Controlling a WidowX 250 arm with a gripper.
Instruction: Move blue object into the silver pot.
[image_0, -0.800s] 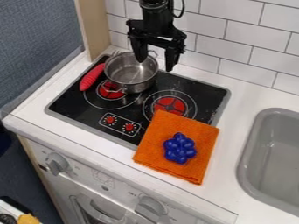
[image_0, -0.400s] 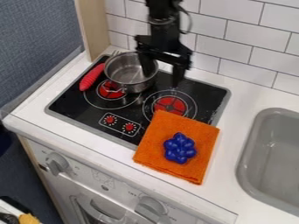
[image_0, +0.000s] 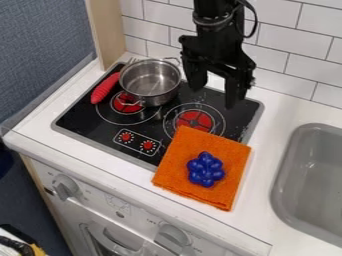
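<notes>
The gripper (image_0: 212, 95) hangs above the stove (image_0: 100, 134), fingers spread apart; the blue object (image_0: 206, 169) lies on the orange cloth (image_0: 175, 161).

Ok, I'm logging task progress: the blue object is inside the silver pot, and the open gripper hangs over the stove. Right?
Not quite: the camera view shows the blue object on the orange cloth, outside the silver pot. The open gripper does hang over the stove.
</notes>
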